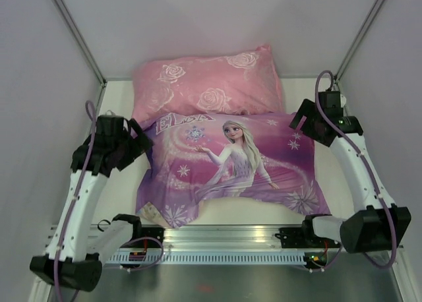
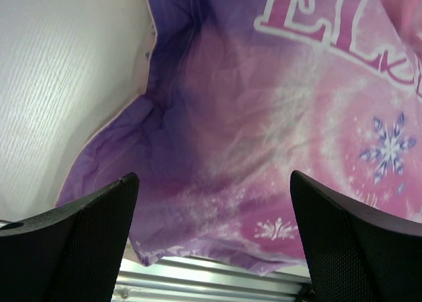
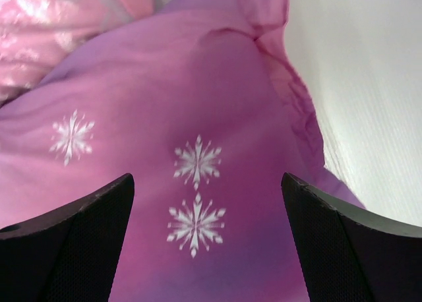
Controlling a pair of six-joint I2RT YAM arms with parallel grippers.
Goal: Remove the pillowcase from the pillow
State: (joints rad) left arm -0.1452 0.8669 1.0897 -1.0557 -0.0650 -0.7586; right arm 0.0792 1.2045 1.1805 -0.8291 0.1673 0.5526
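Note:
The purple-pink Elsa pillowcase (image 1: 231, 167) lies flat across the middle of the table, its lettering at the far left. The pillow itself is in plain view; a little white shows at the case's near-left corner. My left gripper (image 1: 140, 144) hovers open over the case's far-left corner. In the left wrist view the left gripper (image 2: 213, 177) stands wide above the wrinkled purple fabric (image 2: 250, 124), with nothing between its fingers. My right gripper (image 1: 304, 122) is open at the case's far-right corner. In the right wrist view the right gripper (image 3: 206, 177) frames two white snowflakes on the pillowcase (image 3: 198, 104).
A pink rose-patterned pillow (image 1: 204, 84) lies behind the case, touching its far edge, and shows at top left of the right wrist view (image 3: 39, 31). An aluminium rail (image 1: 224, 237) runs along the near edge. White walls close in on three sides.

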